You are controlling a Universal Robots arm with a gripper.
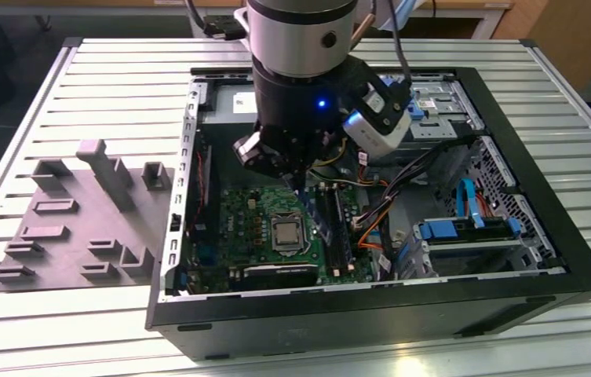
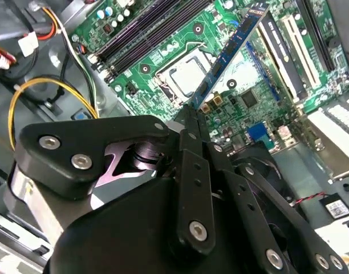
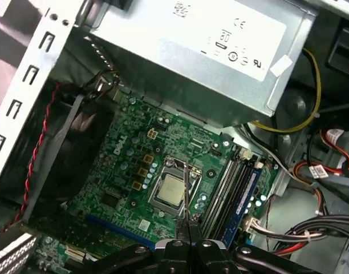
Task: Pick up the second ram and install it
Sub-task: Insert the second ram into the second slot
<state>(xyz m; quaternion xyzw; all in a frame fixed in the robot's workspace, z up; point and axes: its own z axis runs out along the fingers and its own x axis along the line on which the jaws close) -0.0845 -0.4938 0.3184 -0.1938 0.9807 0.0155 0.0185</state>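
Close up, the black claw (image 2: 194, 113) is pinched narrow on the second ram (image 2: 234, 48), holding it over the green board (image 2: 149, 67) beside the square chip (image 2: 186, 74). Probably light, stiff, fragile: grip bare edges.

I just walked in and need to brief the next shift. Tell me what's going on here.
A robot arm reaches into an open computer case. Its gripper is shut on a memory stick, held over the circuit board by the processor. The stick is not yet in the memory slots beside it.
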